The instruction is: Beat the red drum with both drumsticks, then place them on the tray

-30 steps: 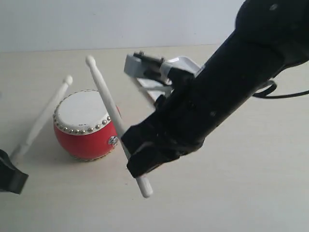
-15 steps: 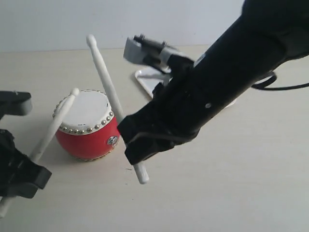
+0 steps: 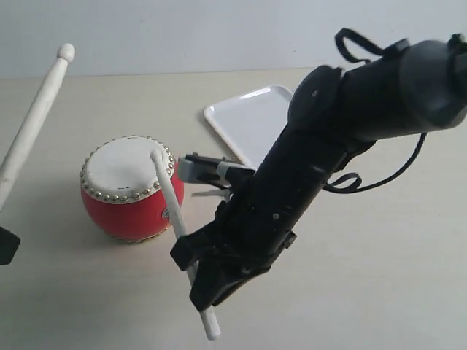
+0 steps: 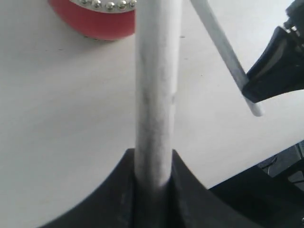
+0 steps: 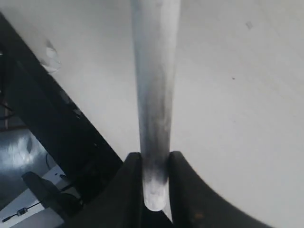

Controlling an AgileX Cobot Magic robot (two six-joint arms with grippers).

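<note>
The red drum (image 3: 124, 208) stands left of centre, its red side (image 4: 95, 21) also in the left wrist view. My right gripper (image 3: 193, 266) (image 5: 156, 178) is shut on one drumstick (image 3: 169, 200) (image 5: 154, 90), whose tip rests on the cream skin near the studded rim. My left gripper (image 4: 153, 159) is shut on the other drumstick (image 3: 33, 120) (image 4: 154, 85), raised high at the far left, tip well above and left of the drum. Only a dark corner of the left gripper (image 3: 6, 245) shows in the exterior view. The white tray (image 3: 248, 120) lies behind the right arm.
The bulky black right arm (image 3: 343, 138) crosses from upper right to centre and covers part of the tray. A black cable (image 3: 387, 171) loops beside it. The table's edge and a dark floor (image 5: 42, 142) show in the right wrist view.
The right drumstick has swung down from upright until its tip is on the drum skin. The left drumstick has moved further up and away to the left.
</note>
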